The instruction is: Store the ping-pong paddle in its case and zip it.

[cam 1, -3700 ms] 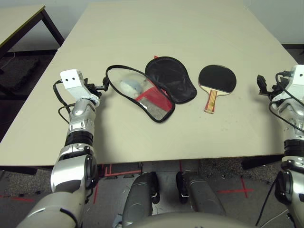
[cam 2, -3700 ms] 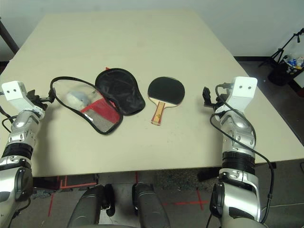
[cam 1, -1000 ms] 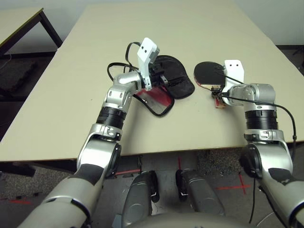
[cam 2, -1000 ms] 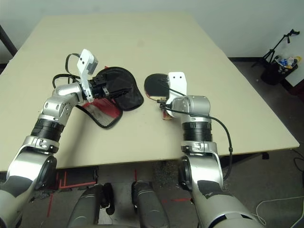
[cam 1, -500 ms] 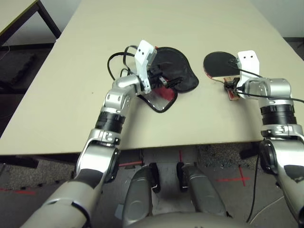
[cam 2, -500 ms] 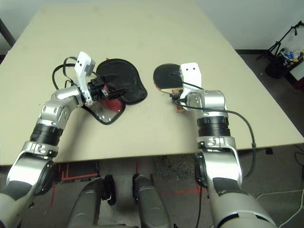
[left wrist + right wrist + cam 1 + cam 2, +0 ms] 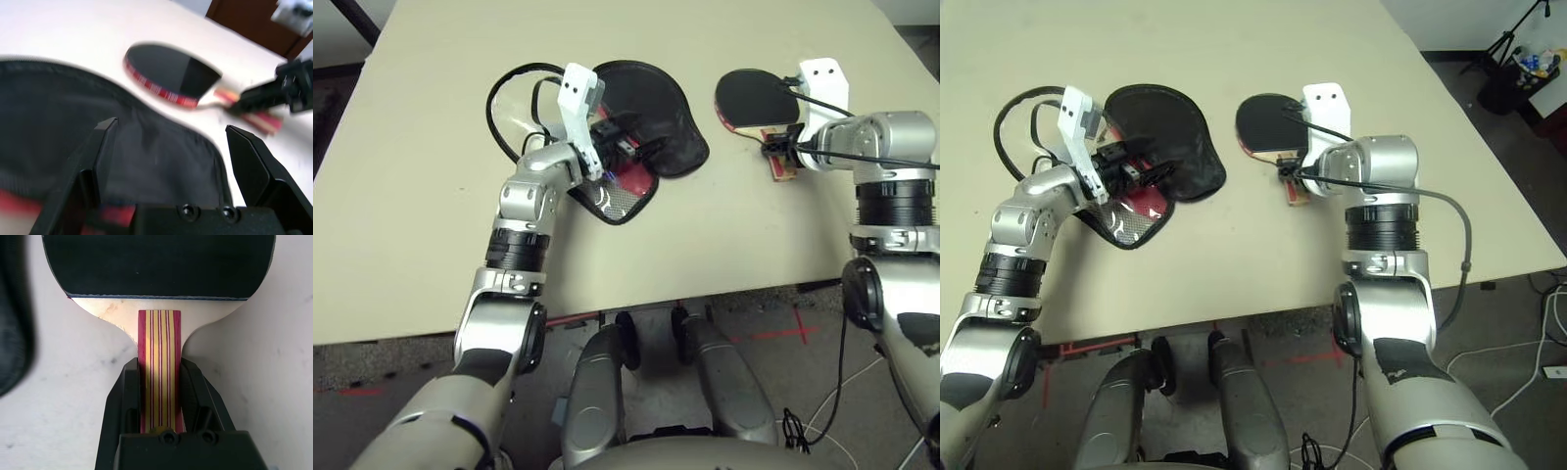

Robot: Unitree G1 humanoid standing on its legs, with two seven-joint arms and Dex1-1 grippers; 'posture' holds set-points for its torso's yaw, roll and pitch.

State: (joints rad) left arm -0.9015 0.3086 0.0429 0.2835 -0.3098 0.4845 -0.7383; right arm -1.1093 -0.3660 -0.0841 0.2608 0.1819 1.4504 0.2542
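Right gripper (image 7: 1291,179), seen from the head camera, grips the striped wooden handle of the ping-pong paddle with the round black rubber face (image 7: 1268,122), which lies flat on the beige table (image 7: 1234,264). Left gripper (image 7: 641,157) hovers over the open black fabric case (image 7: 651,117).

From the left wrist, its fingers (image 7: 100,147) spread wide above the case's dark flap, the paddle beyond.

From the right wrist, both fingers (image 7: 120,396) press the handle's sides.

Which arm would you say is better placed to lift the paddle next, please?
Right: its end effector already clamps the striped wooden handle of the black-faced paddle; the left end effector hangs open over the black fabric case.
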